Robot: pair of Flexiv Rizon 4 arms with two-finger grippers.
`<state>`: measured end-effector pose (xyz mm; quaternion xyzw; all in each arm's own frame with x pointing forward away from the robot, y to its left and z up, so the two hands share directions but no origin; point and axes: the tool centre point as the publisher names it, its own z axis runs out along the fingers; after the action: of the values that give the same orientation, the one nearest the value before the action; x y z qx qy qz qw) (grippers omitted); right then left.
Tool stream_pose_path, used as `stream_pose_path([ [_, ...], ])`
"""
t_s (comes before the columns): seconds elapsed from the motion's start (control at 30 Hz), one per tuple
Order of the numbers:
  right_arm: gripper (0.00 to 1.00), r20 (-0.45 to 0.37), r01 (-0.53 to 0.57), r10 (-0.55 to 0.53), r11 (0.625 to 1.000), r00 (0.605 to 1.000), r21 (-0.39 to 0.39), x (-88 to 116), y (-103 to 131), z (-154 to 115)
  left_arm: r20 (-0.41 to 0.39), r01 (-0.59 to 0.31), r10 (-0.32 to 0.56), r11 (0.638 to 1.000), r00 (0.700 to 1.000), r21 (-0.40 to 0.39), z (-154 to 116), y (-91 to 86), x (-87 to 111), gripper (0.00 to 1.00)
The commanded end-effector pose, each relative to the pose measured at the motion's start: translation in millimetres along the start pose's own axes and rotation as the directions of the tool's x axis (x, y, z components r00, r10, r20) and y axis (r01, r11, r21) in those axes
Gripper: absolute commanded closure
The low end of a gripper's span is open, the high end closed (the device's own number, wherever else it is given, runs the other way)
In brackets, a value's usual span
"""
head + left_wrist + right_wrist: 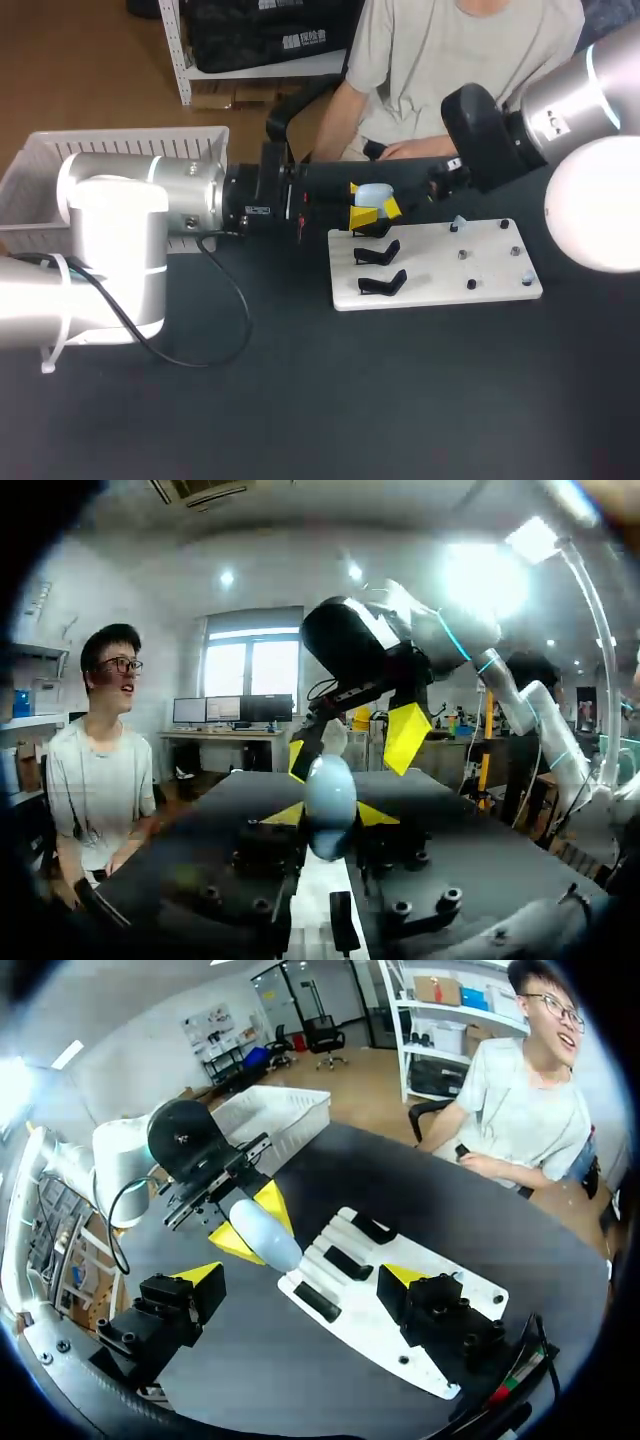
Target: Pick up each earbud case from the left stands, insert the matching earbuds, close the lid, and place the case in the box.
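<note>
- Right wrist view shows the relation that matters. The earbud case (265,1235) lies straight ahead of the right pincer (302,1275), on the line between its two fingers but apart from both.
- The case's long axis runs out of the left pincer (252,1224) toward the right one, so its free rounded end faces the right pincer.
- The left pincer is clamped on the case, with a yellow tip pressed to each side. It holds the case in the air above the stand end of the white board (400,1345), touching no stand.
- The right pincer is spread wide, and nothing touches either of its fingers.
- I cannot tell whether the lid is up or down, because the case reads as one smooth pale-blue shape.
- The right arm looks nearer the pegs (462,254), which lie on the half of the board beyond the stands from the left pincer. Fetching an earbud should therefore fall to the right arm while the left arm presents the case.
- Counts:
  - One earbud case, and no other is in sight.
  - Three black stands (348,1263), below and beside the left pincer, all bare.
  - One board.
  - One white box (130,140), behind the left pincer alongside its arm.
  - About six small pegs. Two pale pieces (458,222) among them may be earbuds, but they are too small to be sure.
</note>
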<state>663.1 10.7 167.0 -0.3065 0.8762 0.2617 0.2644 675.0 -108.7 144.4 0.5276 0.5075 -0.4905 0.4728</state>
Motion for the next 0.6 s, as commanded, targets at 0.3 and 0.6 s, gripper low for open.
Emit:
stream_pose_path([
  [0.3, 0.00, -0.024, -0.012, 0.011, 1.000, 1.000, -0.007, -9, -6, 13, 0.003, -0.004, 0.004, 1.000, 1.000, -0.008, 0, -2.1, 0.5, 1.00],
  [0.6, 0.00, -0.041, -0.018, 0.018, 1.000, 0.999, -0.003, -9, -10, 18, 0.003, -0.004, 0.004, 1.000, 1.000, -0.008, 0, -2.1, 0.5, 1.00],
])
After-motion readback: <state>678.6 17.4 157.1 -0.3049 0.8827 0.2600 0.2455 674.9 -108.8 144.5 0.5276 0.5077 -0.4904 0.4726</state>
